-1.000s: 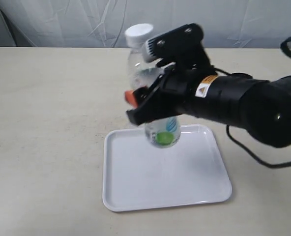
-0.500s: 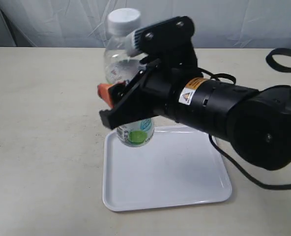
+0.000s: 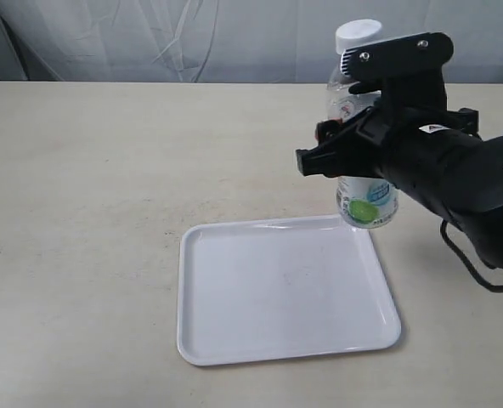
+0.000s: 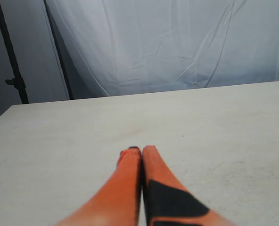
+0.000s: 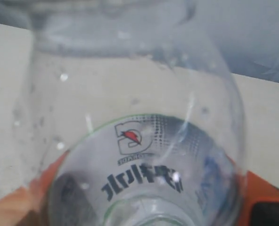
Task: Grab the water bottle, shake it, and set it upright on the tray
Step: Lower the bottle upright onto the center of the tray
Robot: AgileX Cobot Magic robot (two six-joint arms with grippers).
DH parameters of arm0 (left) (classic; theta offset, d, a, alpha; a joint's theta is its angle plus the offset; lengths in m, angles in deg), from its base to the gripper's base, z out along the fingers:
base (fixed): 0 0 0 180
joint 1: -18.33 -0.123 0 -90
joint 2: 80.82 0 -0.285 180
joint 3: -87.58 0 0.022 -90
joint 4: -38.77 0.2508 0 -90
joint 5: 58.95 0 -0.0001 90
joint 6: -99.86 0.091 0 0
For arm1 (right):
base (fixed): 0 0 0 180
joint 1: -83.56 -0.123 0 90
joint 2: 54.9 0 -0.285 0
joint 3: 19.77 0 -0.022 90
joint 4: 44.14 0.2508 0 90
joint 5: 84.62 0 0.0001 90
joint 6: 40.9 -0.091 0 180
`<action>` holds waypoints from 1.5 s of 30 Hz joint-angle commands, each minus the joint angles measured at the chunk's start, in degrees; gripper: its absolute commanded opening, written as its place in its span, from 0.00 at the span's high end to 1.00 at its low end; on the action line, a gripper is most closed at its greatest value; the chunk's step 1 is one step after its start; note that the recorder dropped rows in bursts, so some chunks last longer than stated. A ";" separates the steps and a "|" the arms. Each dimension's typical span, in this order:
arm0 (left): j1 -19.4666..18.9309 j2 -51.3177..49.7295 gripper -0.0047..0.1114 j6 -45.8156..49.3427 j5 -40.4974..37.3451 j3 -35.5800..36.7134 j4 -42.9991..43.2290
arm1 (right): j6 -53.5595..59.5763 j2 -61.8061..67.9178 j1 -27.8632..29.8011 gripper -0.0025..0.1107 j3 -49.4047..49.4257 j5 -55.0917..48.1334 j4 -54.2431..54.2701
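Observation:
The water bottle (image 3: 364, 202), clear with a white cap and a lime picture on its label, hangs upright in the air above the tray's far right corner. My right gripper (image 3: 353, 140) is shut on its middle. Up close in the right wrist view, the bottle (image 5: 139, 155) fills the picture, with orange fingers (image 5: 17, 207) at both sides of it. The white tray (image 3: 226, 331) lies flat on the table with nothing on it. My left gripper (image 4: 141, 149) is shut on nothing, its orange fingers pressed together above bare tabletop. It does not show in the exterior view.
The beige table (image 3: 81, 212) spreads wide to the left of the tray. A white curtain (image 3: 149, 38) hangs behind the far edge. A black cable (image 3: 481, 272) trails from the right arm at the right side.
The right arm has swung the bottle from left of the tray's middle over to the right, after a swing to the left. The bottle stays gripped and upright. The tray has not moved.

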 commanded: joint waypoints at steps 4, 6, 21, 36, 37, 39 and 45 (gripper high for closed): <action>0.40 0.24 0.94 -0.15 0.79 0.16 0.00 | -12.42 -3.55 -2.16 0.99 -0.19 -2.61 -16.05; 0.40 0.24 0.94 -0.15 0.79 0.16 0.00 | -16.61 -4.15 -2.16 0.99 -0.19 -1.29 -19.84; 0.40 0.24 0.94 -0.15 0.79 0.16 0.00 | -43.38 -2.62 -2.16 0.99 6.69 7.91 -37.91; 0.40 0.24 0.94 -0.15 0.79 0.16 0.00 | -64.64 12.35 -2.16 0.99 13.68 30.62 -60.29; 0.40 0.24 0.94 -0.15 0.79 0.16 0.00 | -65.40 13.71 -2.16 0.99 13.68 32.11 -60.29; 0.40 0.24 0.94 -0.15 0.79 0.16 0.00 | -66.64 15.86 -2.16 0.99 13.68 33.36 -60.29; 0.40 0.24 0.94 -0.15 0.79 0.16 0.00 | -67.79 20.92 -2.16 0.99 13.68 33.52 -61.97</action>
